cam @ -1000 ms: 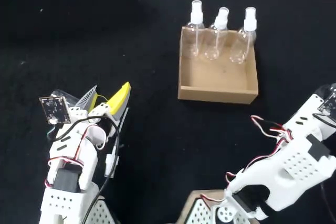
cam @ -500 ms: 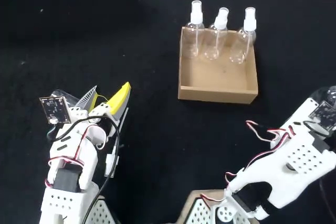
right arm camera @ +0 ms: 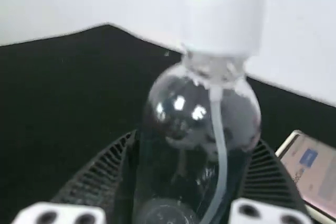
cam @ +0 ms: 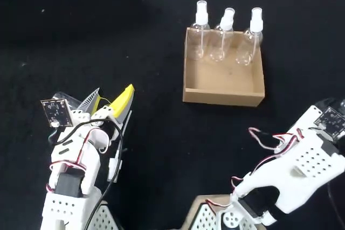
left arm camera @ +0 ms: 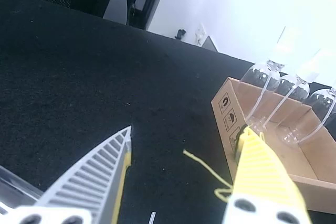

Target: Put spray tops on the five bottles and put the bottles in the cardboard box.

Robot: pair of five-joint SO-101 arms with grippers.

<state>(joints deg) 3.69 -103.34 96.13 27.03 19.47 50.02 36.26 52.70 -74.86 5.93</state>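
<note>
- Chiefly, the bottle [right arm camera: 199, 129] could slip or tip in transit: the right pincer [right arm camera: 197, 142] is still open around its smooth, rounded clear body, at the counter's [cam: 151, 149] near right corner, well apart from the cardboard box [cam: 223, 98], so a long carry lies ahead.
- Next, setting it down could knock the three capped bottles [cam: 220, 47] standing close together along the box's far wall; they look light and easily toppled.
- Then, its spray top [right arm camera: 223, 17] may not be seated fully, which I cannot tell, and could work loose.
- Lastly, the left pincer [left arm camera: 186, 132] hangs open and empty, well apart from the box, so only a stray swing would interfere.
</note>
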